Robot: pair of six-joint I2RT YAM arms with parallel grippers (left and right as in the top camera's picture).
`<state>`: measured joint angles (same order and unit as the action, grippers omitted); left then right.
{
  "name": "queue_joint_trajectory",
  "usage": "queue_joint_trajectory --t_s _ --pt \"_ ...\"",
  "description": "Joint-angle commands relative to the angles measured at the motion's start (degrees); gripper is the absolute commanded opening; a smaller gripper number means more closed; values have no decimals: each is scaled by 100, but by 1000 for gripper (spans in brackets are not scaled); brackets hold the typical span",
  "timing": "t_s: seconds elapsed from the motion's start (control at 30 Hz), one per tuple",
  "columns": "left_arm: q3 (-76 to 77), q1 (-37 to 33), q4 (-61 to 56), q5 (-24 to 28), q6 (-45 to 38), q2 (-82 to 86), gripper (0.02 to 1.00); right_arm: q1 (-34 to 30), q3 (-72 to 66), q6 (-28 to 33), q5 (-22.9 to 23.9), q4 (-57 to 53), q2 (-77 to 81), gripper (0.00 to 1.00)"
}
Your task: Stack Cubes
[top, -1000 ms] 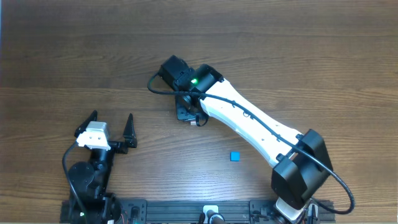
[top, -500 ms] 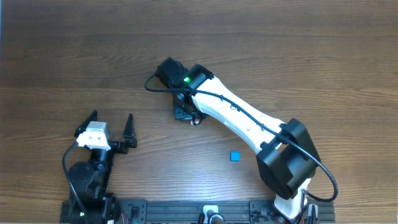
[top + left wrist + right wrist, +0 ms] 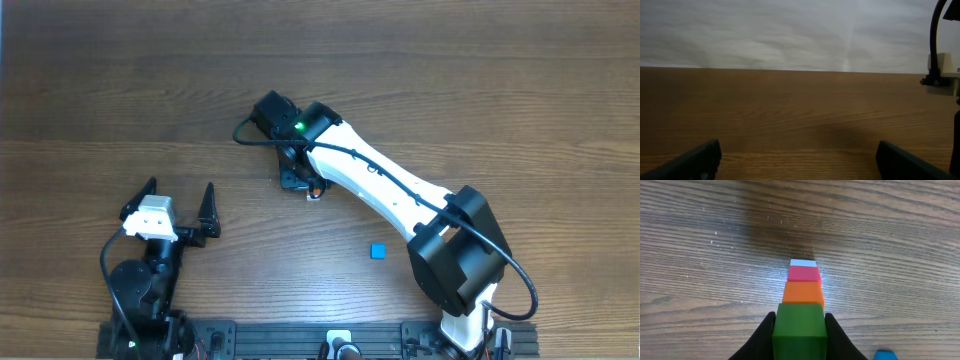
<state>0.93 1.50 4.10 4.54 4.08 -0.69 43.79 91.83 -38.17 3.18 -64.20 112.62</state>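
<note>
Right hand (image 3: 800, 336) pinches green cube (image 3: 800, 322) by its side faces, bottom centre. Probably light, rigid, slick. Left hand (image 3: 181, 186) wide.

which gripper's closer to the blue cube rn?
Right. The right gripper, shut on the green cube, is a short way from the blue cube. The left gripper sits open much farther off, toward the table's left side.
</note>
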Motion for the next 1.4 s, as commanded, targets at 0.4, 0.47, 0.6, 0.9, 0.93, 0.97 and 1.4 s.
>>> queue_joint_trajectory --t_s 0.4,0.47,0.6,0.9,0.93,0.97,1.4 --pt "-55 26 -4 37 -66 35 1000 -35 118 -55 192 22 66 226" --pt "-55 26 -4 37 -66 35 1000 -35 118 -55 223 24 68 275" --pt "-55 26 -4 37 -66 35 1000 -35 118 -57 227 35 68 364" --pt "-55 26 -4 37 -66 35 1000 -31 118 -55 227 39 96 963" --pt "-55 26 -4 37 -66 35 1000 -31 118 -55 227 39 96 991" --pt "-55 26 -4 37 -66 35 1000 -31 118 -57 225 39 96 993" --pt "-55 26 -4 37 -66 35 1000 9 385 573 116 -525 -772 993"
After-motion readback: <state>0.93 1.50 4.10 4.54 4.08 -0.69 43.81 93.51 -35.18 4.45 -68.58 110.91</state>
